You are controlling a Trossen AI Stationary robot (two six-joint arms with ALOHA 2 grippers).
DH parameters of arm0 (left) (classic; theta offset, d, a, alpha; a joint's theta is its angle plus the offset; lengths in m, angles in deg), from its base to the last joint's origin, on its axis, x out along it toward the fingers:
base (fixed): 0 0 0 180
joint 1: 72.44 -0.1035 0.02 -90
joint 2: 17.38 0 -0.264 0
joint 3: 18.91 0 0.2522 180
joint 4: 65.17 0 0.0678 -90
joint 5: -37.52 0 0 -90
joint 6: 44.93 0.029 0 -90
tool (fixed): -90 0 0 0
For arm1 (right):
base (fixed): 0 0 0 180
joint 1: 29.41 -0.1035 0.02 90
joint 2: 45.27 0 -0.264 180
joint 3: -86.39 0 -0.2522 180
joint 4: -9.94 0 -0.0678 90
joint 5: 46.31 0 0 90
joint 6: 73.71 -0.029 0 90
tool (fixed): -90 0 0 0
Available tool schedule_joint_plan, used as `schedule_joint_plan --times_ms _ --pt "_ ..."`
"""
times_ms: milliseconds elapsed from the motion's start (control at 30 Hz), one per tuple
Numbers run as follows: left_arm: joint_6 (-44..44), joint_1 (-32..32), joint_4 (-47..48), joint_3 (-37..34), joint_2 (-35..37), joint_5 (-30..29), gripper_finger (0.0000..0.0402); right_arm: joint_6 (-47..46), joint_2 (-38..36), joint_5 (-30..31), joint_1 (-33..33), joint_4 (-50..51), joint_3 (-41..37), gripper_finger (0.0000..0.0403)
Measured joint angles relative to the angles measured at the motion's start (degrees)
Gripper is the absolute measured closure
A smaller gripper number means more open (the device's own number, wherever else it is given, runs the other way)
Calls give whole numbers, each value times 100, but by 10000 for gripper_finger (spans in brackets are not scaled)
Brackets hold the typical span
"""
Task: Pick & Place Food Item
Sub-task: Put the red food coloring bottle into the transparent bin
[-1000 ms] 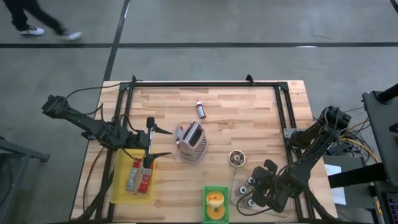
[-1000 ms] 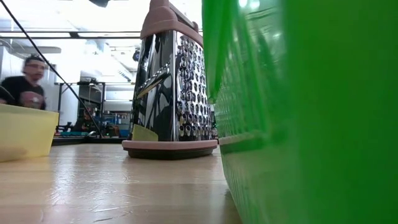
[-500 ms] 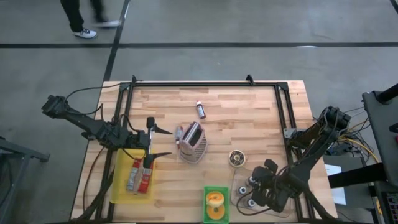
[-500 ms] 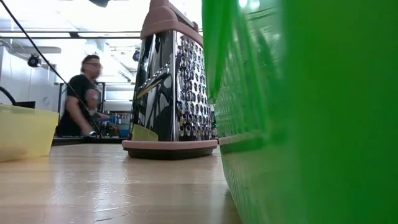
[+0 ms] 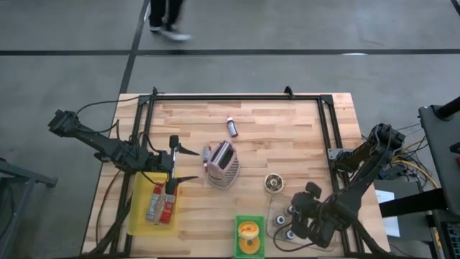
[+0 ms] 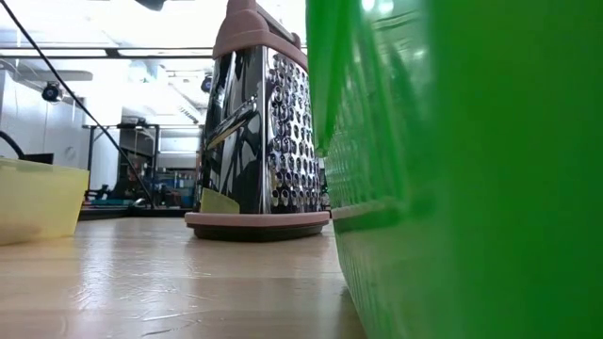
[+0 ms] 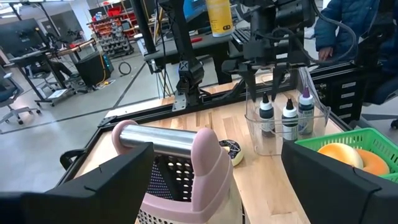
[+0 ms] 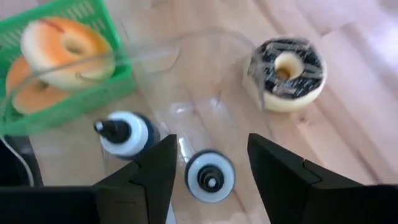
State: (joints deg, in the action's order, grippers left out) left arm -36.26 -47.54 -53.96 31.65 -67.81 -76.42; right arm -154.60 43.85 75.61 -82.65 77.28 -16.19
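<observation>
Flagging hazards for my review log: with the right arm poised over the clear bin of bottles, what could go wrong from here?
The right gripper, jaws open, hangs above the clear bin holding small bottles; descending, it may grab a bottle instead of food. The chocolate donut lies just outside the bin, so a jaw might strike the wall while reaching. The left gripper sits close to the grater and could tip it.

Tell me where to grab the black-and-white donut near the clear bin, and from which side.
Judging by its pose, come straight down from above. The donut lies flat on the table, apart from the clear bin, so its outer rim is free. Set the right gripper jaws across that rim or one into the centre hole.
</observation>
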Motion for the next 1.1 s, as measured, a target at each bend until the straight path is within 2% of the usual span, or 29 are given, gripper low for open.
schedule_joint_plan --times_ms 467,733,900,1100 --pt "-218 1 304 0 0 -96 46 5 -2 1054 0 1413 631 209" --pt "-1307 -187 930 2 0 -743 46 2 -4 1207 7 1679 706 209" --pt "-2100 -564 1124 1 -123 -760 46 -2 -13 1222 45 1701 757 209" --pt "-2646 -1036 1250 -24 -715 -730 46 -103 -15 1419 79 2079 977 209"
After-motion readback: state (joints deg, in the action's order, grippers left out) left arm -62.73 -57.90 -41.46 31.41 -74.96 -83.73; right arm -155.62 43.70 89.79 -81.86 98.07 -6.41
